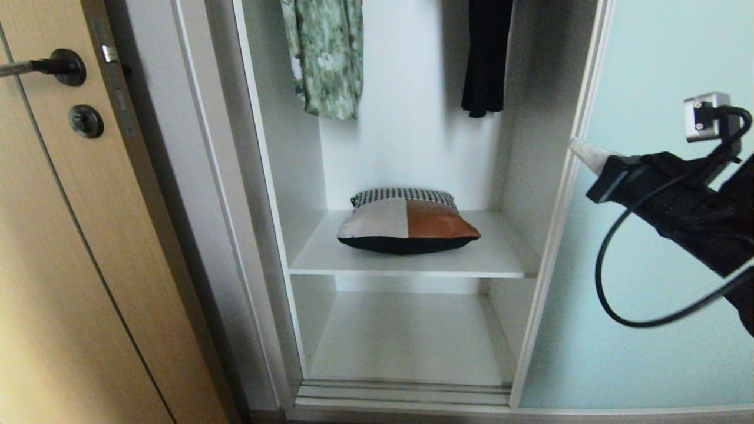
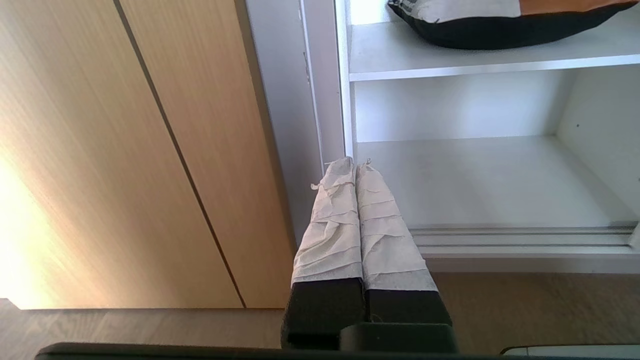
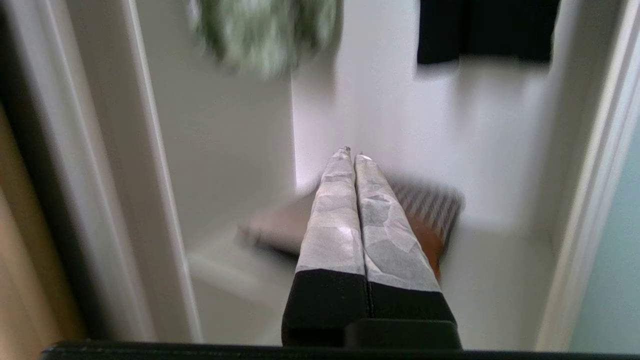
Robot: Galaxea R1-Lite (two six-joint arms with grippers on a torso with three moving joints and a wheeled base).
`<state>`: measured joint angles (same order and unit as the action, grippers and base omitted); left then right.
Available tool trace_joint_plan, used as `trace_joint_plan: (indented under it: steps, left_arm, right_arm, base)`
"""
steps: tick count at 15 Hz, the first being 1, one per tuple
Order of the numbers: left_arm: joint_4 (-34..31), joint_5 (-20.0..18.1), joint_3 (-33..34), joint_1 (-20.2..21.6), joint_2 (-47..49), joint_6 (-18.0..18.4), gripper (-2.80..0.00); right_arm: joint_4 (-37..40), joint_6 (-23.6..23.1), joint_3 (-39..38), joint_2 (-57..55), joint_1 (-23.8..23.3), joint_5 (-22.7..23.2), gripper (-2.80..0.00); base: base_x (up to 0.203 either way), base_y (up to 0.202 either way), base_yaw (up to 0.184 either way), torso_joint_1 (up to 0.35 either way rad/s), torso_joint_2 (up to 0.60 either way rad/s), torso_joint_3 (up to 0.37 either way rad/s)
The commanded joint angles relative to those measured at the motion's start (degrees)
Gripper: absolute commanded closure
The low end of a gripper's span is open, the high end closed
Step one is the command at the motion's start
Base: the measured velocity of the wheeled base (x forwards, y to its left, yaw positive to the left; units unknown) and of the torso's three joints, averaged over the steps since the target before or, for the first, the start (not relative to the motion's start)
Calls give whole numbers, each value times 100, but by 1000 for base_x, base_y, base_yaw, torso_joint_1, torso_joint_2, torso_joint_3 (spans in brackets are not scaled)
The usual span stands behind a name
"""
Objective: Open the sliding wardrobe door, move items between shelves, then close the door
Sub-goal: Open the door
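Note:
The sliding wardrobe door [image 1: 648, 247], frosted pale blue-green glass, stands slid to the right, so the compartment is open. The items [image 1: 406, 227], a soft bundle with a black underside and rust-orange and white patches, lie on the upper of two white shelves [image 1: 500, 256]. The lower shelf [image 1: 406, 341] is bare. My right gripper [image 1: 580, 152] is shut on nothing and hangs in front of the door's silver frame, right of the bundle and level with the space above it. The right wrist view has its tips [image 3: 352, 152] pointing into the compartment over the bundle [image 3: 440, 215]. My left gripper [image 2: 355, 162] is shut, low by the wardrobe's left post.
A tan wooden door with a dark handle [image 1: 65, 68] fills the left. A green floral garment [image 1: 327, 59] and a long black garment [image 1: 486, 56] hang above the shelves. The door track [image 1: 403, 391] runs along the wardrobe's bottom. Wooden floor [image 2: 525, 310] lies in front.

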<state>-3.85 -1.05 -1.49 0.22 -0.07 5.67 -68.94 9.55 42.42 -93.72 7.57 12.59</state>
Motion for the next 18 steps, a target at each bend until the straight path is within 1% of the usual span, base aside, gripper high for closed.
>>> trace_joint_plan:
  steps: [1,3,5,9,12,14,16,18]
  left_arm:
    - [-1,-1,-1,4,7,4,0]
    - [-1,1,-1,4,7,4,0]
    - [-1,-1,-1,4,7,4,0]
    - [-1,-1,-1,4,7,4,0]
    - [-1,6,-1,4,7,4,0]
    - [-1,-1,-1,4,7,4,0]
    - [-1,-1,-1,4,7,4,0]
    - [-1,-1,-1,4,7,4,0]
  right_arm:
    - [-32,-106,-1345,1346,-48,14,0]
    - [-19,-182,-2181,2195,-157,30,0]
    - [90,-221,-2776,3092,-253,91,0]
    - [882,-268,-3812,5009,-306,149,0]
    - [2146,-360,-4127,6420,-270,-18,0]
    - [3313,-537,-4197,7332,-326,-117,0]
    - [4798,-660,-4226,8105,-507,-172,0]
    - [5854,-712,-4201,8868,-659,-241,0]
  base:
    - [0,0,0,0,0,0]
    - [0,0,0,0,0,0]
    - [0,0,0,0,0,0]
    - [0,0,0,0,0,0]
    - [0,0,0,0,0,0]
    - [0,0,0,0,0,0]
    - [0,0,0,0,0,0]
    - [0,0,0,0,0,0]
